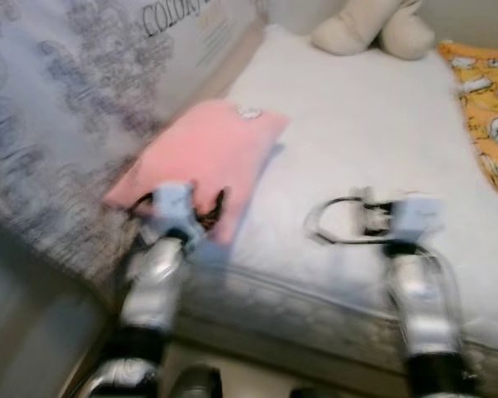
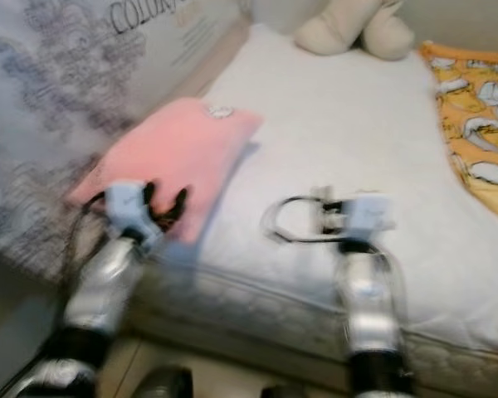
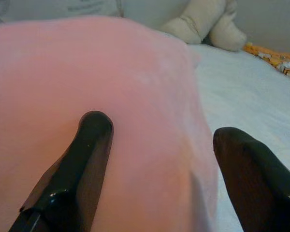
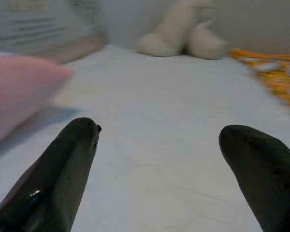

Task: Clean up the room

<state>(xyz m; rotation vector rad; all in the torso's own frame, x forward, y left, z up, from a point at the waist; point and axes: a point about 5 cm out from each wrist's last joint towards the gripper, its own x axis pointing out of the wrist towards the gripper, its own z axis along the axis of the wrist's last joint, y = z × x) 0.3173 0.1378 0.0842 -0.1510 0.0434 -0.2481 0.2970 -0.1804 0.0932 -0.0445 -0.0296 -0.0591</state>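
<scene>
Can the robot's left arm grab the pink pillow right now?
Probably yes. The left end effector is open, with one finger already over the pink pillow at its near edge, and nothing lies between them on the white bed.

Right gripper [image 4: 157, 159] fingers spread wide above white quilted mattress [image 4: 169, 125]. Pink soft pillow [image 4: 19, 92] beside one finger. Cream plush toy [image 4: 181, 31] at far end; orange patterned blanket [image 4: 275, 72] along edge.

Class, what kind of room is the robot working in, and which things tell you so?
Most likely a bedroom: a white mattress, a pink pillow lying on it, and a cream soft toy at its far end.
</scene>
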